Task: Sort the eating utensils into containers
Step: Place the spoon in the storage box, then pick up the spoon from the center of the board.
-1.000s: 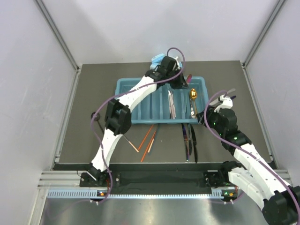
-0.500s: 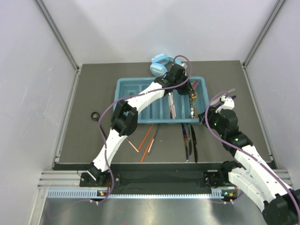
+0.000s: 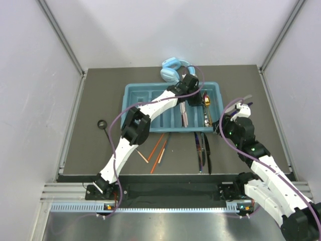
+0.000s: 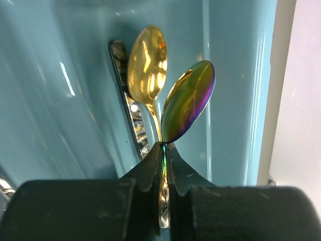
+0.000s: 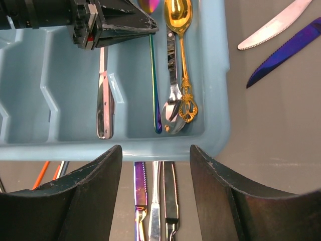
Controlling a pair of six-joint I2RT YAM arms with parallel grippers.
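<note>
Rainbow spoon (image 4: pixel 188 100) in the tray's (image 3: pixel 135 95) compartment nearest the desk's right edge, just beside a gold spoon (image 4: pixel 147 63). Pinched at the neck by the clenched left claw (image 4: pixel 164 150), plain from both wrists. From the right wrist alone: whole handle, plus released right claw (image 5: pixel 154 150) above the tray's near rim.

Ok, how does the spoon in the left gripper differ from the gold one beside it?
The held spoon is iridescent green-purple; the gold spoon is gold. The left gripper pinches the held spoon's slim, plain handle; the gold spoon lies loose, its handle ornate. Both are in the same end compartment of the tray.
</note>
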